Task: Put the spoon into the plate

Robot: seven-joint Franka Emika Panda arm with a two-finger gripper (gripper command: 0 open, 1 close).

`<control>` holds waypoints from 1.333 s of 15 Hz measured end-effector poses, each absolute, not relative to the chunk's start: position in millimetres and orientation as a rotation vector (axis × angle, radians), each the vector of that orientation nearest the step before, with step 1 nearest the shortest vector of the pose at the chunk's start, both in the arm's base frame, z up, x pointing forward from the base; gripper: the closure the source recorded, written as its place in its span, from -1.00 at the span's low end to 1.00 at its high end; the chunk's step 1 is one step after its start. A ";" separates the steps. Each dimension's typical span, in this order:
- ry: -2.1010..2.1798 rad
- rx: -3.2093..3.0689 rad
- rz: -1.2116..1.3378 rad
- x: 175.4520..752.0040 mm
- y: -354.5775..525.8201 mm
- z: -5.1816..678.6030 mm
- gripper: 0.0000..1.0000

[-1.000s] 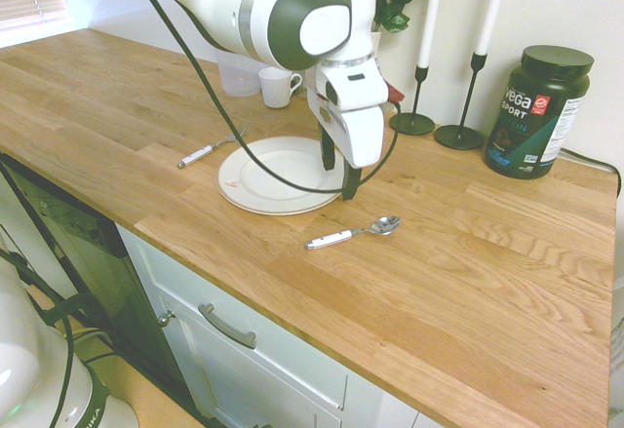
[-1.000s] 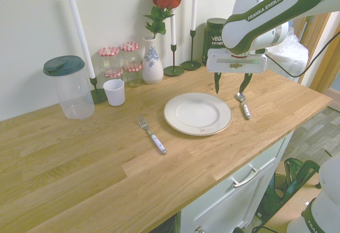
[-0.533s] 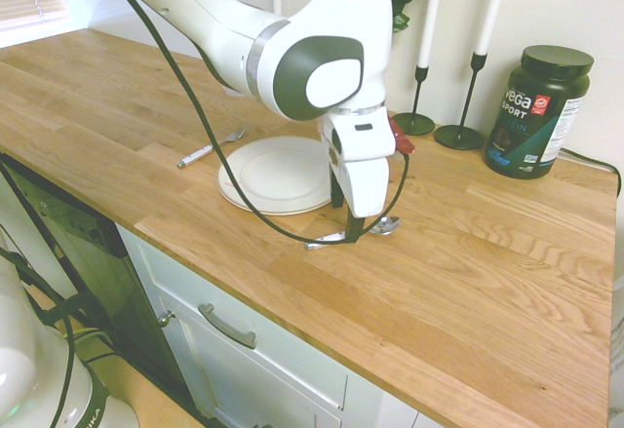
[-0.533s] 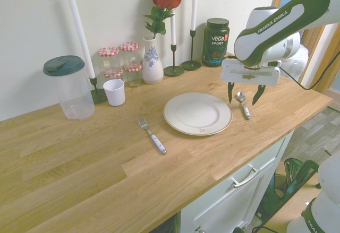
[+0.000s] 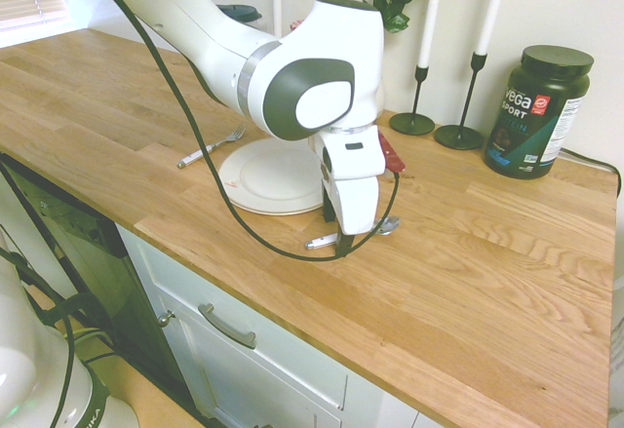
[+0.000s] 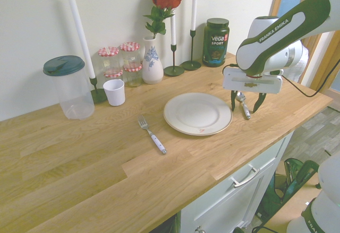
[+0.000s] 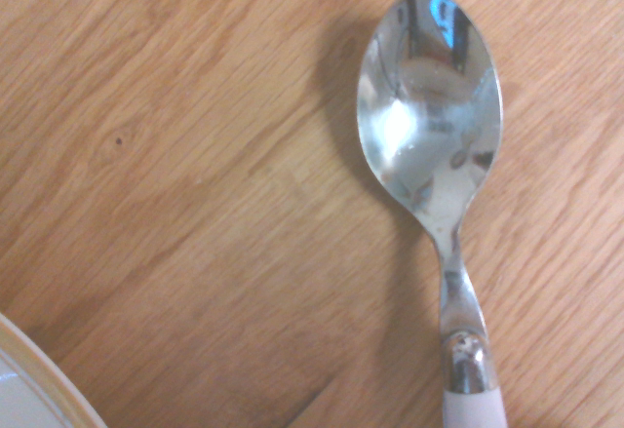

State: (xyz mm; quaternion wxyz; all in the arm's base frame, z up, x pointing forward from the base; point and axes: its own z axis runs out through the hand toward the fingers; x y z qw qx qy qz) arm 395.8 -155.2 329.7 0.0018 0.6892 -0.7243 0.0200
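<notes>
Inspecting, we find the white, black-fingered gripper [image 6: 245,110] open, straddling the silver-bowled, white-handled spoon [image 6: 246,111], which runs eleven-to-five o'clock in the second exterior view

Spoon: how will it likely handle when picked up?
The spoon looks like rigid metal, so probably stiff, no flex. Its polished, curved bowl could slip. With the bowl at one end, it may tilt if gripped at the handle's far end.

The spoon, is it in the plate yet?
No, out: the spoon lies on the wooden counter beside the plate.
</notes>
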 end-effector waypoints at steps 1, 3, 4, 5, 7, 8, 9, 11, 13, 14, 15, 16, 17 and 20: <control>-2.272 2.164 0.062 395.7 -155.2 329.6 1.00; -2.267 2.170 0.061 395.0 -155.8 329.4 1.00; -2.264 2.174 0.060 394.8 -156.0 329.4 1.00; -2.261 2.178 0.060 394.5 -156.4 329.3 1.00; -2.256 2.185 0.061 393.9 -157.4 329.2 1.00; -2.252 2.190 0.061 393.5 -158.4 329.2 1.00; -2.248 2.196 0.062 393.0 -159.6 329.1 1.00; -2.241 2.205 0.064 392.0 -161.9 329.0 1.00; -2.240 2.208 0.066 391.9 -162.5 329.1 1.00; -2.240 2.208 0.067 391.9 -162.5 329.5 1.00; -2.241 2.209 0.068 391.5 -163.3 329.8 1.00; -2.240 2.210 0.068 391.2 -163.5 330.0 1.00; -2.240 2.210 0.069 390.9 -163.7 330.2 1.00; -2.253 2.206 0.073 389.0 -166.3 332.4 1.00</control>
